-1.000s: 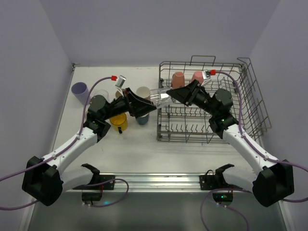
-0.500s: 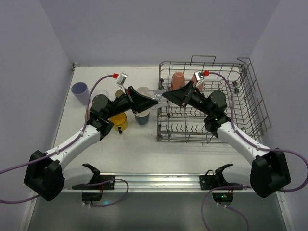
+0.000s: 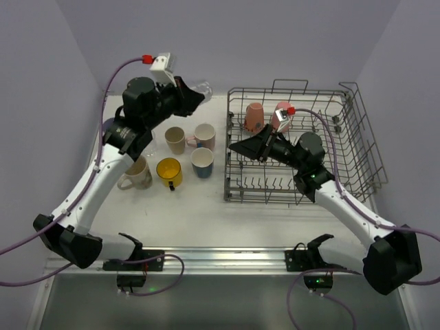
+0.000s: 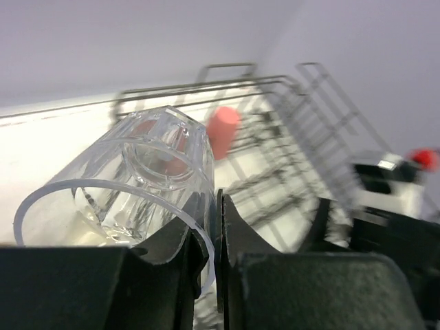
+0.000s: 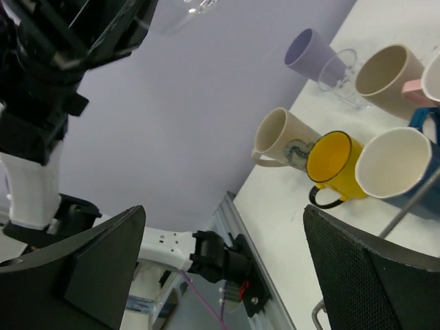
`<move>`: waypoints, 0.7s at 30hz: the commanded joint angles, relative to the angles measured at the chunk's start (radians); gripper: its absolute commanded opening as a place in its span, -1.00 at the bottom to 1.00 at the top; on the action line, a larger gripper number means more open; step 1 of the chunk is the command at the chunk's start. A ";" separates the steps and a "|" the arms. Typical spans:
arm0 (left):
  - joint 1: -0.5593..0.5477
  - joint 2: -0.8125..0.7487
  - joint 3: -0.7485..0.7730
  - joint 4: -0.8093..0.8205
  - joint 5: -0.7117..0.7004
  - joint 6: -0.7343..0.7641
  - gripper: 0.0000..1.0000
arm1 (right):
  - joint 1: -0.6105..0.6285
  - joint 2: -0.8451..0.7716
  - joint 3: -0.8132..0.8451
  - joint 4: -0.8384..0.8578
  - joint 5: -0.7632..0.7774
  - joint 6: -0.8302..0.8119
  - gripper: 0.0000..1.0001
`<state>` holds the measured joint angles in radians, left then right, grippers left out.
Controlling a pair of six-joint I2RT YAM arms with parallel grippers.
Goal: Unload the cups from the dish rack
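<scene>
The step in hand is carrying a clear glass [image 4: 137, 179] off to the left: the left fingers [image 4: 240, 247] pinch its rim, holding it on its side high over the back middle of the desk [image 3: 199, 213]. Next it needs lowering beside the mugs [image 3: 169, 170] there. The right fingers [image 3: 242, 146] hang wide open and empty at the dish rack [image 3: 295, 90], where a salmon cup [image 3: 254, 115] and, it seems, a pink cup [image 3: 276, 122] remain.

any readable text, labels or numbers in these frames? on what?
No readable text in any view.
cream mug: a dark printed mark on its side, too small to read or to tell whether it is lettering.
clear glass tumbler: no print visible.
dish rack: no tag or label visible.
</scene>
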<state>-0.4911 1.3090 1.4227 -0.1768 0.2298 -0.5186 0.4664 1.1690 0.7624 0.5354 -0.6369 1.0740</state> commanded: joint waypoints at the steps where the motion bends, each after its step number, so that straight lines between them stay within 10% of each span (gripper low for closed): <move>1: 0.098 0.062 0.151 -0.390 -0.213 0.178 -1.00 | 0.000 -0.100 -0.003 -0.201 0.057 -0.170 0.98; 21: 0.256 0.552 0.624 -0.920 -0.513 0.331 -1.00 | 0.001 -0.307 -0.064 -0.526 0.209 -0.444 0.98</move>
<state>-0.2428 1.8534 1.9938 -1.0042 -0.2169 -0.2451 0.4648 0.8871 0.6952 0.0483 -0.4637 0.6853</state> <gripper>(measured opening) 0.134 0.990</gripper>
